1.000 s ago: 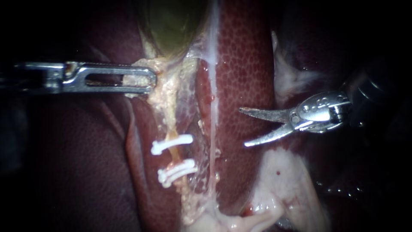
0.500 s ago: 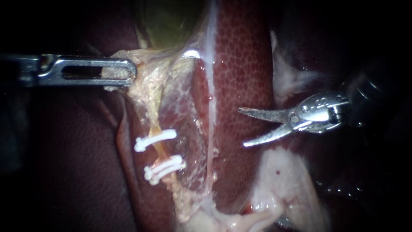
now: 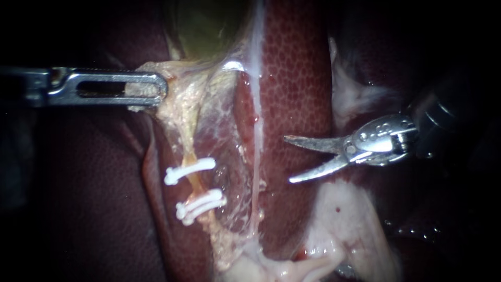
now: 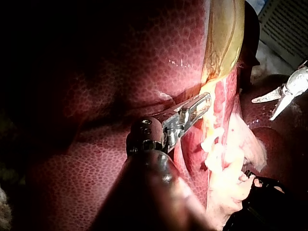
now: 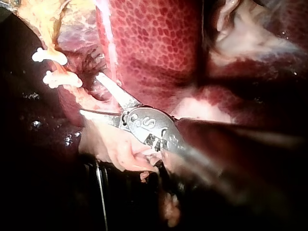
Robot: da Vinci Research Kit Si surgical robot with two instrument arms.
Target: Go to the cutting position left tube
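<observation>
Three white clips appear to be set across the left tube (image 3: 194, 183): an upper clip (image 3: 189, 171) and a lower pair of clips (image 3: 201, 206), with a short orange stretch of tube left bare between them. That bare stretch is judged to be the cutting position. The tube is seen left of centre in the endoscope view, running down from the pale tissue (image 3: 177, 104) under the gallbladder (image 3: 209, 31). That pale tissue is clamped in the end effector (image 3: 156, 90) of the left instrument and drawn sideways, so the tube looks stretched.

The end effector (image 3: 287, 160) of the right instrument, a pair of blades, is held apart with nothing between the blades. It is poised over the liver (image 3: 297, 78), well apart from the tube, with a whitish strand (image 3: 255, 156) and a thin membrane lying between.

For the step to be done well, the blades should be kept apart and brought across with the tips in view, so that neither strand nor membrane is snagged. They should be lined up square to the tube, one to each side of the bare stretch, clear of the upper clip and the lower pair. Steady traction from the left instrument is needed, and nothing should be closed until both tips are seen beyond the tube.
</observation>
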